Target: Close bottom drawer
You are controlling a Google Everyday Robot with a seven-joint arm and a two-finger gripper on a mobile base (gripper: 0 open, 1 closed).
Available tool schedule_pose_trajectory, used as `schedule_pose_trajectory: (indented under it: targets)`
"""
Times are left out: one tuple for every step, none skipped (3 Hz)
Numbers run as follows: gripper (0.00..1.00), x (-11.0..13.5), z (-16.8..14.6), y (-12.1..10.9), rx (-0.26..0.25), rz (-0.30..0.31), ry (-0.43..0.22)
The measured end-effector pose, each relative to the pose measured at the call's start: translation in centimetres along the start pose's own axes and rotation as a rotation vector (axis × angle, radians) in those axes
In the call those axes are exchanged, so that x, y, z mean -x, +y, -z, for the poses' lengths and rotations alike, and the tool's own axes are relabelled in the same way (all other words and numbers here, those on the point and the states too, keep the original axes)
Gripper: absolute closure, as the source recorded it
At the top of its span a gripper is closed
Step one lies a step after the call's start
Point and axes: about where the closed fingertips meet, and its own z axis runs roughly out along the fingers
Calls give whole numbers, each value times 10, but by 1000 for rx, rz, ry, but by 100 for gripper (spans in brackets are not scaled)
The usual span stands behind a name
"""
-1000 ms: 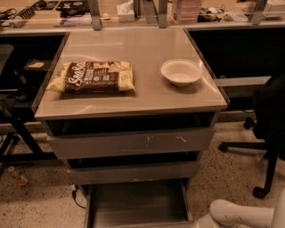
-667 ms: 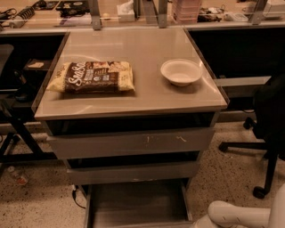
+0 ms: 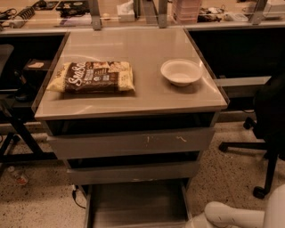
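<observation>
The bottom drawer [image 3: 136, 202] of the grey cabinet stands pulled out, its shallow flat tray empty and open toward me at the lower edge of the camera view. Above it are the unmarked middle front [image 3: 133, 173] and the wide top front [image 3: 131, 142] with pale scratch marks. Only a white arm segment [image 3: 236, 216] shows at the bottom right, beside the drawer's right side. The gripper itself is out of view below the frame edge.
On the cabinet top [image 3: 133, 95] lie a snack bag [image 3: 93, 76] at the left and a white bowl [image 3: 181, 71] at the right. A black office chair [image 3: 267, 120] stands at the right. A dark stand [image 3: 18, 124] is at the left, and a cluttered bench [image 3: 133, 11] runs behind.
</observation>
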Motion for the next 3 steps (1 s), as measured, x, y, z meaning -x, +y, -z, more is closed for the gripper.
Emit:
schedule_pose_trajectory:
  targets:
    - [100,5,-10,-9,-5,3,-20]
    - [81,5,-10,-9,-5,3,-20]
    - [57,5,-10,-9,-5,3,-20]
